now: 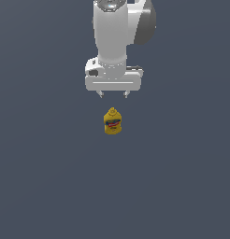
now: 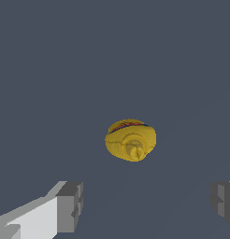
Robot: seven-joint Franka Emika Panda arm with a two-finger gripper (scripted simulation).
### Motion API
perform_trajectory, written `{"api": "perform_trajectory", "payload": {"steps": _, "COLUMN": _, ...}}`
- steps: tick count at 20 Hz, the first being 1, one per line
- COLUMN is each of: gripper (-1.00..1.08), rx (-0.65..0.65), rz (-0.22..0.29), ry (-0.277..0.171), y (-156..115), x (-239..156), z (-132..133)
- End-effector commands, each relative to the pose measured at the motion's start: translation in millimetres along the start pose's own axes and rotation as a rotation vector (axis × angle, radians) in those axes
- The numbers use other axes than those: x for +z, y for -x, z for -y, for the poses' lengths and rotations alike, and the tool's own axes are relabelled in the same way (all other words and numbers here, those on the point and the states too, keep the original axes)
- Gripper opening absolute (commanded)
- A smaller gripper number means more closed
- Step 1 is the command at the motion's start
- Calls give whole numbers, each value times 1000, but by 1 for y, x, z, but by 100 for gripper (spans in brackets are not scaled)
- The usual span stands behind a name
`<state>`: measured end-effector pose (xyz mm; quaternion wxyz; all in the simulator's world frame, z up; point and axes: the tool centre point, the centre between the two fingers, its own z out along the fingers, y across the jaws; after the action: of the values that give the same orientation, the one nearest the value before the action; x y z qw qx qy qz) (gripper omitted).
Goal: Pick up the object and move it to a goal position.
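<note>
The object is a small yellow mustard bottle [image 1: 112,121] with a pointed cap and a blue-and-red label, standing upright on the dark grey floor. In the exterior view my white gripper [image 1: 113,94] hangs just above it in the picture, apart from it, its two short fingers spread wide and holding nothing. The wrist view looks down on the bottle [image 2: 131,140] cap-first; my grey fingertips [image 2: 70,205] stand far apart and the bottle lies beyond the gap between them, untouched.
A flat dark grey surface [image 1: 182,186] fills both views with no other objects. The white arm [image 1: 118,28] rises out of the exterior view's top edge.
</note>
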<state>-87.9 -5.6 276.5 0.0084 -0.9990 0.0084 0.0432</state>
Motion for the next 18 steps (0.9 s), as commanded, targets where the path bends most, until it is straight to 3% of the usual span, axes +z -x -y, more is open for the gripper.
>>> {"api": "perform_trajectory", "payload": {"steps": 1, "gripper": 100, "rx": 0, "rz": 0, "ry": 0, "y": 0, "x": 0, "z": 0}}
{"api": "perform_trajectory", "payload": {"steps": 18, "gripper": 100, "rx": 10, "rz": -8, "ry": 1, "y": -2, "x": -7, "z": -9}}
